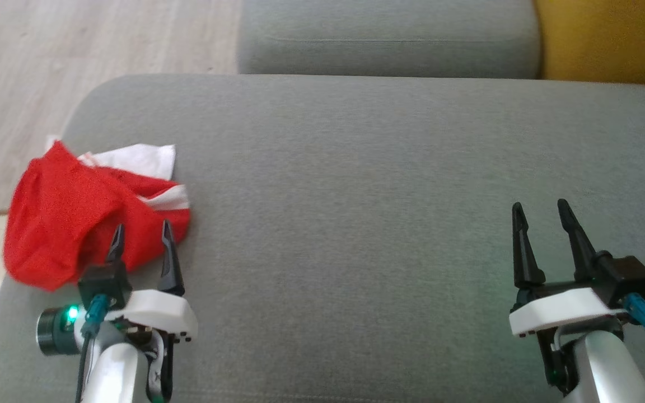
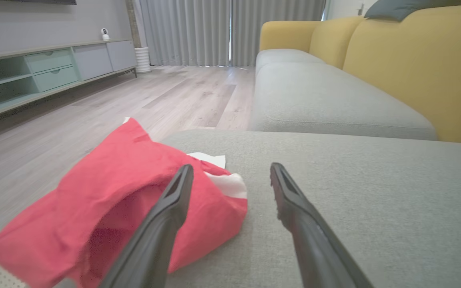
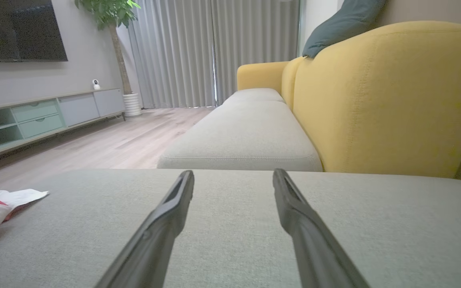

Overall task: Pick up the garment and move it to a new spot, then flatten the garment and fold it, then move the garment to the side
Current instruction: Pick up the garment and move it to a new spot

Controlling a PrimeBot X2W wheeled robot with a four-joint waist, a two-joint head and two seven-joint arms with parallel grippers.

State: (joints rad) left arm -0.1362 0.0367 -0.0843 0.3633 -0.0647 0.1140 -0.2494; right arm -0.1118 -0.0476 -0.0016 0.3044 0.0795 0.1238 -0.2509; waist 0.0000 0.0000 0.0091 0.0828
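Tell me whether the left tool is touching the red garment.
Cannot tell. In the head and left wrist views the left tool overlaps the red garment, but neither shows a clear gap or pressed fabric.

Light: you have soft, even daylight, bright enough throughout.
Source: it filters through the pale grey pleated curtains [image 3: 214, 52] at the far end.
Shadows: faint; one soft patch lies beside the crumpled red and white cloth garment [image 1: 76, 224] on the grey woven seat cushion [image 1: 356, 196].
Glow: the small green lamp [image 1: 71, 313] shines at near left.
Blur: your head view is soft and grainy; the long dark fingers [image 2: 162, 232] lose focus at the wrist views' near edge.
Distortion: wide-angle stretch at the wrist views' edges.
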